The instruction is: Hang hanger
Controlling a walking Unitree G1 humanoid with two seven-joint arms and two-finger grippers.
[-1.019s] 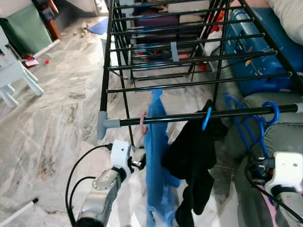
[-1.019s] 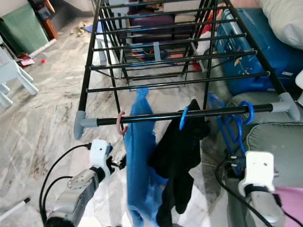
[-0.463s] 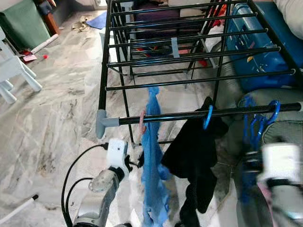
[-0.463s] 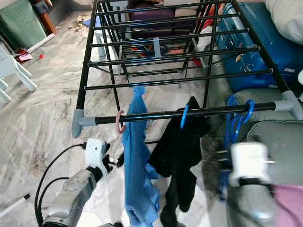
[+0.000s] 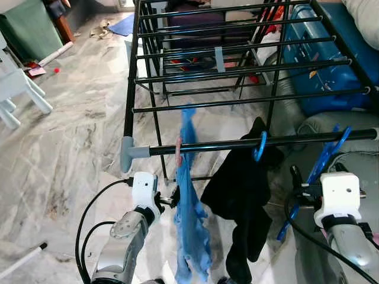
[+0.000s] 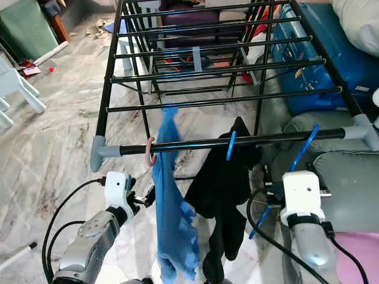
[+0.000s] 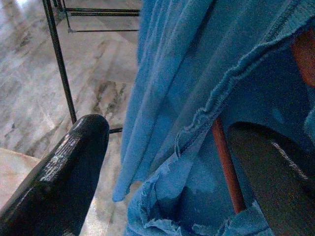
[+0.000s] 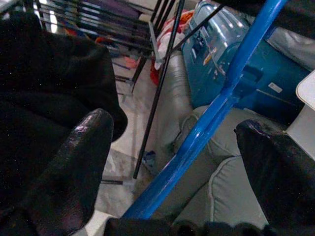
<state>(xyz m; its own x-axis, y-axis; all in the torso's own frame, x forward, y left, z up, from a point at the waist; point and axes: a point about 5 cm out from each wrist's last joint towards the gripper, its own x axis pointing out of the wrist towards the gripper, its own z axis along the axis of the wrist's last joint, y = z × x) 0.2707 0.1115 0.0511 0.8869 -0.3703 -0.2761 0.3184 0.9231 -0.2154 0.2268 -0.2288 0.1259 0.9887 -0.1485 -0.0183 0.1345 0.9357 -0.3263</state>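
A black drying rack (image 5: 237, 65) stands on the marble floor (image 5: 65, 142), and its front rail (image 5: 249, 144) serves as the landmark here. A blue suitcase (image 5: 331, 65) lies beyond that rail on the right side, and a grey cushion (image 6: 349, 177) sits below the rail's right end. A blue garment (image 5: 189, 219) hangs from the rail on a pink hanger (image 5: 178, 152) near its left end; a black garment (image 5: 243, 195) hangs just right of it on a blue hook (image 5: 259, 148). The empty blue hanger (image 5: 320, 171) hangs by its hook from the rail near its right end, slanting between the spread jaws of the right gripper (image 8: 187, 147) below the rail. The left gripper (image 7: 167, 162), below the rail's left end, has its jaws spread around the blue garment's folds.
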